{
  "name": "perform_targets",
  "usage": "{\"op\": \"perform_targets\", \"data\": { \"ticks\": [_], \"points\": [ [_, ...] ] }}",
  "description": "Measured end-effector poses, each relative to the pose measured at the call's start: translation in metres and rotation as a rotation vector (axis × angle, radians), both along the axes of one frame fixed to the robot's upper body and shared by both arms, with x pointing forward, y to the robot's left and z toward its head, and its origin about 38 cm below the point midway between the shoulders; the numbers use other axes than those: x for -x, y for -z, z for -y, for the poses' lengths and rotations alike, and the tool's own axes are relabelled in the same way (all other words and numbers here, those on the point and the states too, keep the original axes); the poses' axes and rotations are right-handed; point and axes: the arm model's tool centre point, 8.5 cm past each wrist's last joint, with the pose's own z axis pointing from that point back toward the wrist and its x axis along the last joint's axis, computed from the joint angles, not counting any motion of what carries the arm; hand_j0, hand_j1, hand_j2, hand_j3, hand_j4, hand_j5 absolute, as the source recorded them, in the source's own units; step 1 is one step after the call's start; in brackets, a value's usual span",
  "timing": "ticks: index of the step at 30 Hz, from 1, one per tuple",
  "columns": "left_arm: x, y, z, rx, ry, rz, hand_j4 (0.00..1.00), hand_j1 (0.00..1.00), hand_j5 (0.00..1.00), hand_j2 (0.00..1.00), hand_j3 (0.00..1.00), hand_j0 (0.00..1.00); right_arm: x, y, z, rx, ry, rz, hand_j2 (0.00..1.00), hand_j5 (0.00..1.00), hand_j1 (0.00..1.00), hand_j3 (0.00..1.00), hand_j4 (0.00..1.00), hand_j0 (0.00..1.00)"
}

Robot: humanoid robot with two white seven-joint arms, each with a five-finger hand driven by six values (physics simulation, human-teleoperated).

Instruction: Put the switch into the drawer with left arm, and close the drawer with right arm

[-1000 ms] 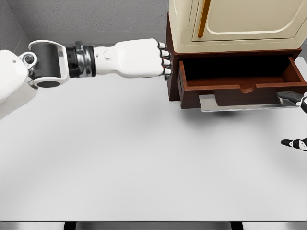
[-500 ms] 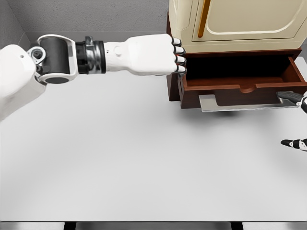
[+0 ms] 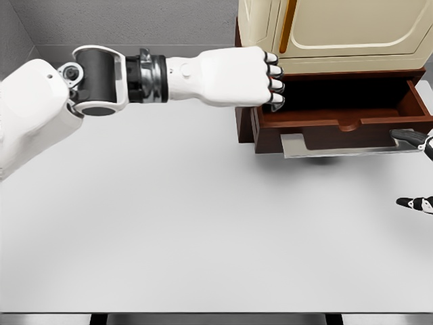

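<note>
Wide white table [image 3: 203, 223] spread below the cabinet [image 3: 331, 40], cream over dark wood, no legible writing or brand. Drawer [image 3: 338, 108] pulled open at the cabinet's base. Left hand [image 3: 237, 76] curled into a fist at the drawer's left corner; switch not visible, perhaps inside the fist. Right hand [image 3: 418, 169] near the drawer's right end, only fingertips showing, grip unclear.
</note>
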Motion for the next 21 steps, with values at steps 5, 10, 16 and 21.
{"op": "perform_targets", "data": {
  "ticks": [5,10,16,21],
  "points": [
    [0.002,-0.003,0.01,0.007,0.018,0.005,0.49,0.49,0.49,0.49,0.49,0.49,0.0,0.0,0.0,0.0,0.0,0.0,1.0,1.0,1.0,1.0,1.0,1.0],
    [0.003,-0.002,0.017,0.009,0.029,-0.001,0.49,0.49,0.49,0.49,0.49,0.49,0.0,0.0,0.0,0.0,0.0,-0.002,1.0,1.0,1.0,1.0,1.0,1.0],
    [0.005,-0.002,0.023,0.012,0.04,-0.003,0.5,0.5,0.5,0.5,0.5,0.5,0.0,0.0,0.0,0.0,0.0,-0.002,1.0,1.0,1.0,1.0,1.0,1.0],
    [0.006,-0.004,0.026,0.014,0.048,-0.001,0.5,0.5,0.5,0.5,0.5,0.5,0.0,0.0,0.0,0.0,0.0,-0.002,1.0,1.0,1.0,1.0,1.0,1.0]
  ]
}}
